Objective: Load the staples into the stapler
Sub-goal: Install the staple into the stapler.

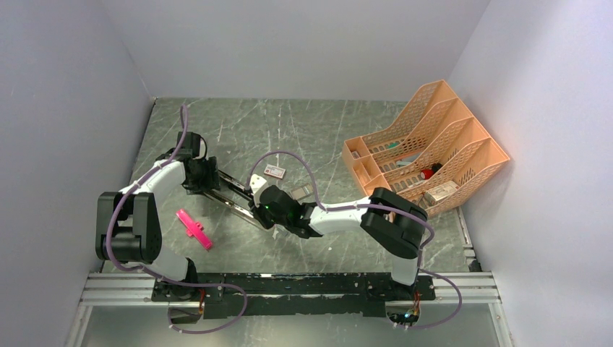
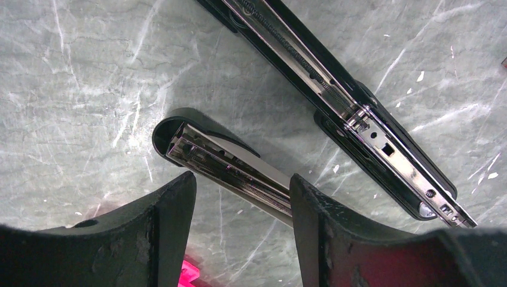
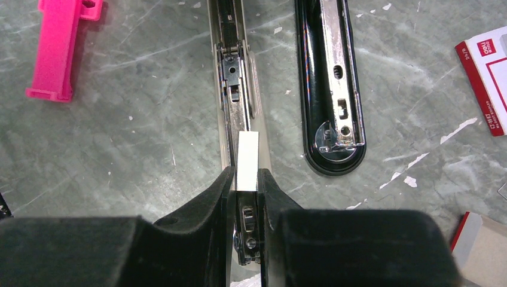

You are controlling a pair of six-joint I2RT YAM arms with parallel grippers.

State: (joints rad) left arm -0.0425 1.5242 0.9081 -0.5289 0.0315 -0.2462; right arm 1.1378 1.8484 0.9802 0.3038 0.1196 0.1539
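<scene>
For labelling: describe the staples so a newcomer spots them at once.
Find the black stapler lying opened out mid-table. Over the chrome rail of the pale grey stapler beside it, the right pincer pinches the staple strip: a small pale flat bar, unlike the red-and-white box nearby.

A pink cross-shaped plastic piece (image 1: 194, 229) lies on the grey marbled table (image 1: 325, 130), toward the left. By the right wall stands an orange mesh file rack (image 1: 434, 105), holding a small red object (image 1: 431, 172) and a pale box (image 1: 439, 192).
</scene>
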